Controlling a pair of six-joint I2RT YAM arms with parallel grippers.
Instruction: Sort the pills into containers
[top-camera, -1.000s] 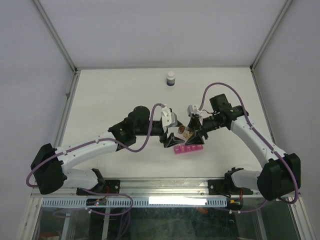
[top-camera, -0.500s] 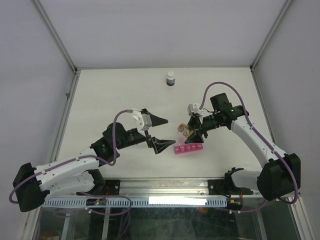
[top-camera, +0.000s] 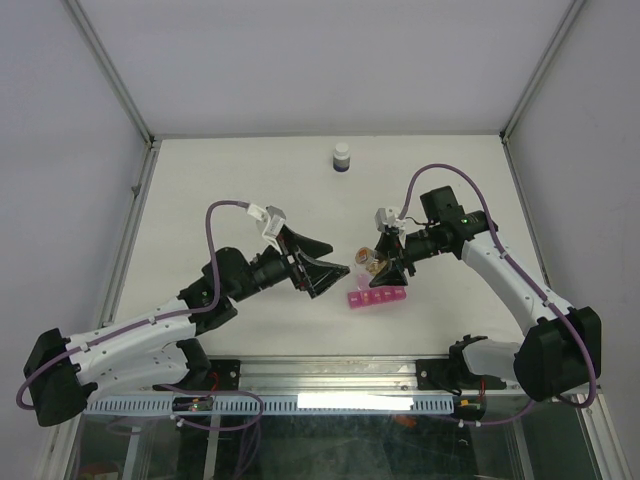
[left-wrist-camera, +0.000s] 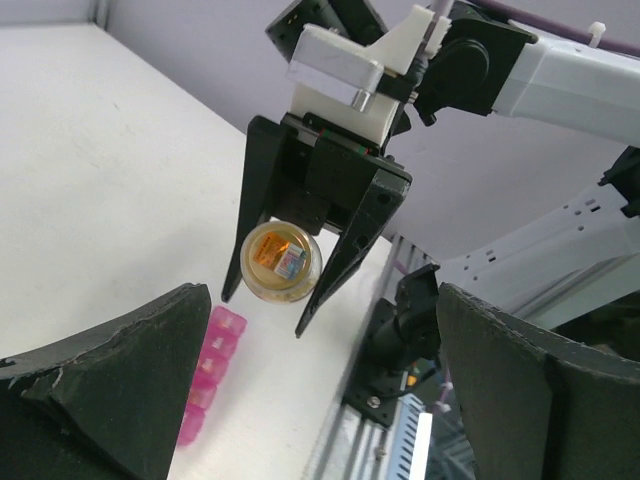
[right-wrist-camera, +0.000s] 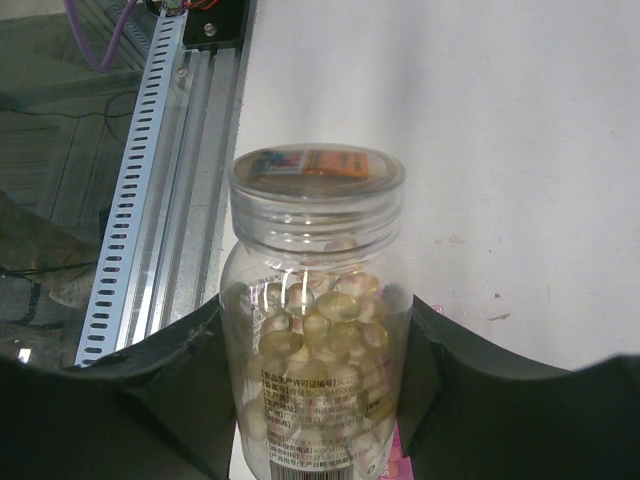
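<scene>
Near the middle of the table, the right gripper holds a small clear bottle between its two black fingers, clamped across the body. The bottle hangs clear of the table, its long axis about level. Its threaded neck carries a clear cap and points at the left arm, so the left wrist view sees it end-on as a circle. Yellow-orange pills fill the lower body, and a flat printed label lies across the cap. Just below it, on the side toward the arm bases, the pink pill organiser lies flat, its row of compartments running left to right. The left gripper faces the bottle's mouth from a short way off, jaws spread wide and holding nothing. A dark bottle with a white cap stands upright at the far edge.
</scene>
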